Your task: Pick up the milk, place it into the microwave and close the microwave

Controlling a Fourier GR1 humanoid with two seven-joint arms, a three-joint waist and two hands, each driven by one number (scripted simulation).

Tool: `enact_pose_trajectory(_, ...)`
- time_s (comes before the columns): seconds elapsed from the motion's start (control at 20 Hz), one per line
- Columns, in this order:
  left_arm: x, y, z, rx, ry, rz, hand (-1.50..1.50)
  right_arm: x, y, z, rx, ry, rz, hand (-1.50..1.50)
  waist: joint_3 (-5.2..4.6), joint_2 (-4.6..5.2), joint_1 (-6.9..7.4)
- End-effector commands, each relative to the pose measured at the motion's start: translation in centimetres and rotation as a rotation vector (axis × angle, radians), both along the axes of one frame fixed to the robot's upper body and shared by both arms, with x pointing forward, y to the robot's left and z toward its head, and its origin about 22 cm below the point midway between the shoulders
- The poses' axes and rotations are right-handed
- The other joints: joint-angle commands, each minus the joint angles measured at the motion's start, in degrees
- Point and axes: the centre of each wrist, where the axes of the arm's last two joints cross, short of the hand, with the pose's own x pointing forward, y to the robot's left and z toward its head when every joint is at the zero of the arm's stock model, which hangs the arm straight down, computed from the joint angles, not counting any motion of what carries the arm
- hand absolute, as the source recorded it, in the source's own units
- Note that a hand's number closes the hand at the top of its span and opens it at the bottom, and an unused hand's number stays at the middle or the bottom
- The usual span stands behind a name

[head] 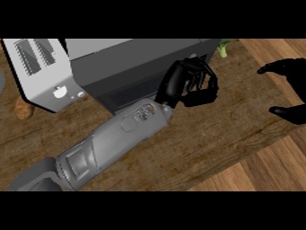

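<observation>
Left hand point(191, 83) at the microwave's point(135, 67) right front corner, fingers curled, grasping nothing visible, right hand point(301, 92) at right edge, fingers relaxed and spread, milk hidden, axis untellable, toaster point(46, 72) left of microwave, wooden counter point(202, 134).

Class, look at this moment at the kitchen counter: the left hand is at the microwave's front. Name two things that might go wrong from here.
1. The left hand has its fingers curled at the front corner of the microwave. If it swings wide, it might miss the front or catch on the edge.
2. The toaster stands close against the microwave's left side, so a shove on the microwave may knock it.
The right hand is off to the right, open. No milk can be seen.
</observation>
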Motion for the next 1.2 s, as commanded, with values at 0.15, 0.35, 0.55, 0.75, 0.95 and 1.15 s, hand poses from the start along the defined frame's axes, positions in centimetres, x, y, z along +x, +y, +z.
enact_pose_trajectory(0.15,0.5,-1.2,1.3,0.000,-0.021,-0.010,1.50,0.2,3.3,2.3,-0.048,-0.074,0.292,1.50,0.09,0.25,-1.32)
enact_pose_trajectory(0.35,0.7,-1.1,1.5,-0.013,-0.012,0.017,1.50,-0.2,4.2,2.7,-0.058,-0.076,0.332,1.50,0.16,0.35,-2.11)
enact_pose_trajectory(0.55,0.6,-1.1,1.3,-0.008,-0.012,0.030,1.50,-0.6,5.5,3.3,-0.068,-0.086,0.378,1.50,0.21,0.39,-2.74)
enact_pose_trajectory(0.75,0.6,-0.9,1.2,-0.026,-0.003,0.063,1.50,-1.2,6.0,3.5,-0.069,-0.083,0.403,1.50,0.15,0.24,-3.67)
enact_pose_trajectory(0.95,0.3,-1.0,1.0,-0.030,-0.018,0.073,1.50,-1.6,6.8,4.2,-0.076,-0.101,0.434,1.50,0.13,0.34,-4.51)
enact_pose_trajectory(1.15,0.4,-1.0,1.1,-0.033,-0.023,0.089,1.50,-2.1,7.4,4.4,-0.071,-0.101,0.456,1.50,0.09,0.22,-4.65)
